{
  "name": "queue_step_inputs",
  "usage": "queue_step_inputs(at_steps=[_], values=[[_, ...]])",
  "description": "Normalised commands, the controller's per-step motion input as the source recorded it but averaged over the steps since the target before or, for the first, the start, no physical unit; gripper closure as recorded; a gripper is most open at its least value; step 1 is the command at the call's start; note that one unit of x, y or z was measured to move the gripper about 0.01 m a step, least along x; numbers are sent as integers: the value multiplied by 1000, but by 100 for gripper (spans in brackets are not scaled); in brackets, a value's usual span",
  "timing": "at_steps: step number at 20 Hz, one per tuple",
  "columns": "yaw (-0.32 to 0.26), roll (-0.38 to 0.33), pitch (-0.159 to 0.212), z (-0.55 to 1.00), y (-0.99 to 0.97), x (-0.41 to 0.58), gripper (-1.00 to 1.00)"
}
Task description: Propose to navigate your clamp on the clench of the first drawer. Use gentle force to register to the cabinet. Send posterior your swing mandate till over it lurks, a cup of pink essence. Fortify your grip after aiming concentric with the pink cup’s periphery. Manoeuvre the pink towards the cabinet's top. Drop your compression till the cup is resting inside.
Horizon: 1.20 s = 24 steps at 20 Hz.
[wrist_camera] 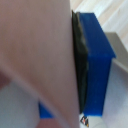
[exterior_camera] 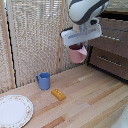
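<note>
gripper [exterior_camera: 78, 46] is clamped on the pink cup [exterior_camera: 77, 54], cup hanging off the worktop [exterior_camera: 95, 97], well up in the air, just in front of the cabinet [exterior_camera: 112, 47] at the exterior view's right. Wrist view confirms: blue finger pad [wrist_camera: 95, 60] pressed flat against the pink wall [wrist_camera: 35, 55], no gap visible. Looks like a rim/wall pinch, cup roughly upright.

Step in hand, my read: carry to cabinet top. Cup bottom sits approx level w/ the upper drawer fronts, so it needs more height before going lateral, else it clips the top edge. Lift first, then translate over the top, then lower till base seats, then release. Keep wrist level, since a wall pinch can let the cup pivot. Go slow near the edge. Can't tell whether a drawer is open; cabinet top is mostly out of frame.

Rest of scene: blue mug [exterior_camera: 44, 80] near the slatted backdrop, small orange block [exterior_camera: 58, 94] just beside it, patterned plate [exterior_camera: 14, 111] at the exterior view's left front. All well apart from the carry path.

Labels/writing: none readable on cup, cabinet or arm; res too low to say more.
</note>
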Motion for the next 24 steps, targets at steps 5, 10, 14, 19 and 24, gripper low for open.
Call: queue_step_inputs(at_steps=[5, 10, 14, 19, 24], values=[[-340, -25, -2, 739, 11, 0, 100], [-304, 203, -2, 375, 0, -2, 100], [-299, 201, 0, 347, 21, 9, 100], [-244, 26, -17, 419, 131, 214, 100], [-205, -45, -8, 673, 84, 359, 100]])
